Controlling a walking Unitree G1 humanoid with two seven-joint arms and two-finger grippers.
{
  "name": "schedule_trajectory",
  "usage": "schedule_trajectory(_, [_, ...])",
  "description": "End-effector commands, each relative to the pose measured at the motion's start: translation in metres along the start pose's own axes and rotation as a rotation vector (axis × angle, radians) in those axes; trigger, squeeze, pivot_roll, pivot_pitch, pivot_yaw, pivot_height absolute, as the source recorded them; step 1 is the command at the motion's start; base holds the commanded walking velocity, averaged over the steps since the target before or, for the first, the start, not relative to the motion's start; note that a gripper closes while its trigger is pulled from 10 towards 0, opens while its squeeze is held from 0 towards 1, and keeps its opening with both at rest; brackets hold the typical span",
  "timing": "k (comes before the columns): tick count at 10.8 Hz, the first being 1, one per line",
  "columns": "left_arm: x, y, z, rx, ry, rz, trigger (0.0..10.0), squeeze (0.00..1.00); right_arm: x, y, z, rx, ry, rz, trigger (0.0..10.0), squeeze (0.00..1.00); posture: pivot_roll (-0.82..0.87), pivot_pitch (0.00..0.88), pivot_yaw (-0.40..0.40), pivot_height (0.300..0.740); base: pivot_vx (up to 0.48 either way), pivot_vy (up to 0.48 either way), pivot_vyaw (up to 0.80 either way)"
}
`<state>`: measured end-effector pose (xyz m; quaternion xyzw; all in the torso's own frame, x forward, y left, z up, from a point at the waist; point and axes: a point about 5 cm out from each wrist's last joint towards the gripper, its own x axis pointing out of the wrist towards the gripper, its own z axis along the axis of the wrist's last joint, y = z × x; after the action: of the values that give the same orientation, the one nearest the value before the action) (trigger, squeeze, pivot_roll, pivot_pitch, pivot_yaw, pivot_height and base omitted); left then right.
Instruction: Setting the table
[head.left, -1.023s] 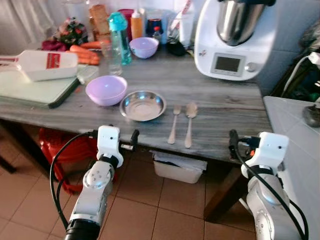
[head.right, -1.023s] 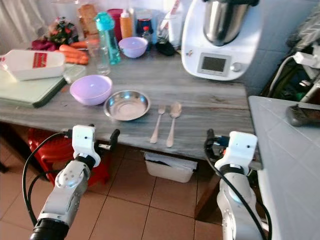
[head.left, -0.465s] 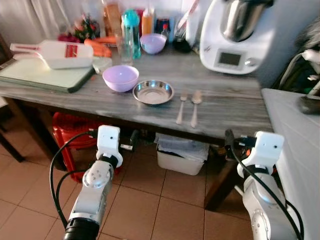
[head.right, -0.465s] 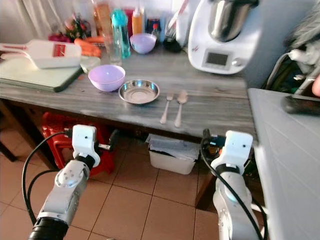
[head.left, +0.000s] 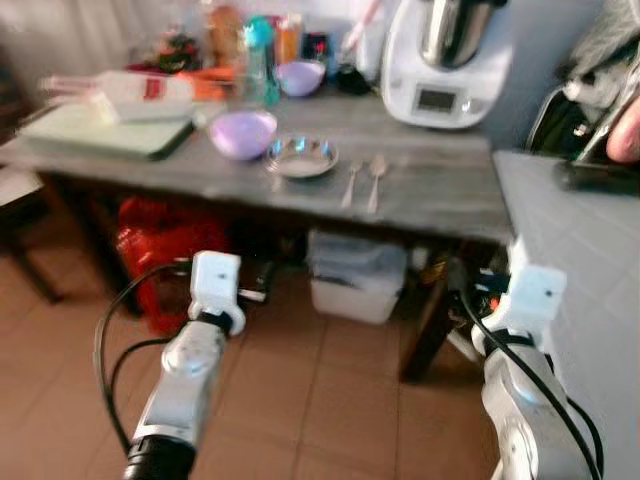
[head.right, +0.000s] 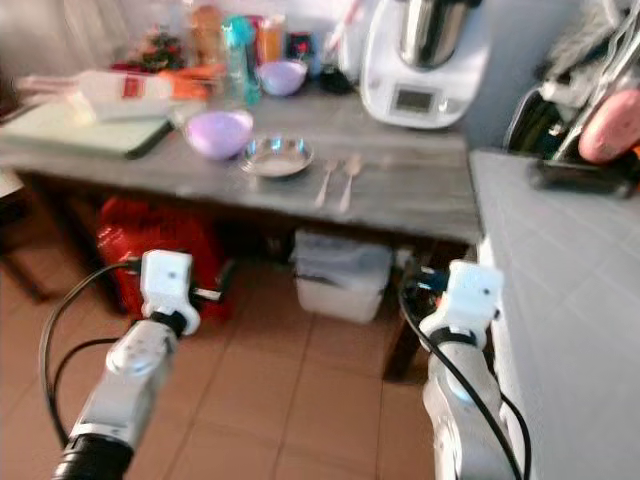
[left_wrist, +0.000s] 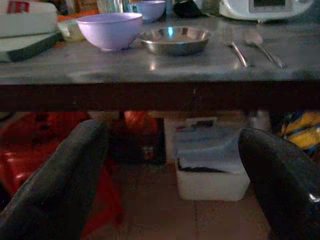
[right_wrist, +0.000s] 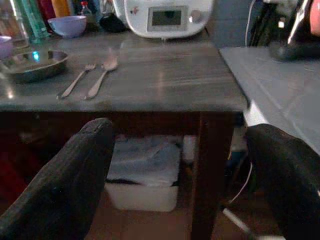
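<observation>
On grey table: shiny steel dish, fork, spoon.

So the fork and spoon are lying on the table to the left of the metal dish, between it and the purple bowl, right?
Not quite. The fork and spoon lie to the right of the metal dish; the purple bowl is on the dish's other side. The left eye view shows it.

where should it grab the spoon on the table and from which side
Take the spoon by the slim handle, near the end toward the table's front edge, coming down from above. It lies flat, bowl pointing away from the robot, and the fork lies close on its left, so probably close the fingers across the handle from the right gripper's side.
</observation>
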<state>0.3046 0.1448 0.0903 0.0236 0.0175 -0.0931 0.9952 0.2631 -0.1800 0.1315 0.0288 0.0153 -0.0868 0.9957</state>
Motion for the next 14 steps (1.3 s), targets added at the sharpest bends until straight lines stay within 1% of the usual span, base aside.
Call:
schedule_trajectory(1, [0.0021, -0.0074, 0.0028, -0.001, -0.017, -0.037, 10.0, 0.00, -0.0016, -0.0063, -0.0017, -0.010, 0.007, -0.026, 10.0, 0.00, 0.02, 0.000, 0.009, 0.740, 0.000, 0.000, 0.00])
schedule_trajectory(2, [0.0008, -0.0089, 0.0057, -0.071, -0.035, -0.085, 10.0, 0.00, -0.0018, -0.0055, -0.0013, -0.014, 0.003, -0.019, 10.0, 0.00, 0.02, 0.000, 0.009, 0.740, 0.000, 0.000, 0.00])
schedule_trajectory(3, [0.0009, -0.0086, 0.0078, -0.093, -0.036, -0.095, 10.0, 0.00, -0.0020, -0.0066, -0.0010, -0.019, 0.000, -0.018, 10.0, 0.00, 0.02, 0.000, 0.009, 0.740, 0.000, 0.000, 0.00])
schedule_trajectory(4, [0.0013, -0.0096, 0.0090, -0.077, -0.045, -0.106, 10.0, 0.00, -0.0012, -0.0073, -0.0008, -0.019, -0.002, -0.020, 10.0, 0.00, 0.02, 0.000, 0.009, 0.740, 0.000, 0.000, 0.00])
schedule_trajectory(6, [0.0009, -0.0120, 0.0078, -0.098, -0.033, -0.128, 10.0, 0.00, -0.0002, -0.0054, -0.0002, -0.018, -0.006, -0.018, 10.0, 0.00, 0.03, 0.000, 0.008, 0.740, 0.000, 0.000, 0.00])
schedule_trajectory(7, [0.0007, -0.0131, 0.0078, -0.096, -0.032, -0.132, 10.0, 0.00, -0.0001, -0.0047, 0.0006, -0.020, -0.014, -0.019, 10.0, 0.00, 0.03, 0.000, 0.008, 0.740, 0.000, -0.300, 0.00])
schedule_trajectory(9, [0.0003, -0.0137, 0.0072, -0.098, -0.026, -0.138, 10.0, 0.00, 0.0015, -0.0082, 0.0037, -0.025, -0.032, -0.036, 10.0, 0.00, 0.03, 0.000, 0.006, 0.740, 0.000, -0.302, 0.00])
schedule_trajectory(14, [-0.0004, -0.0166, 0.0062, -0.100, -0.018, -0.153, 10.0, 0.00, 0.0041, -0.0065, 0.0069, -0.020, -0.050, -0.046, 10.0, 0.00, 0.03, 0.000, 0.008, 0.740, 0.000, -0.306, 0.00])
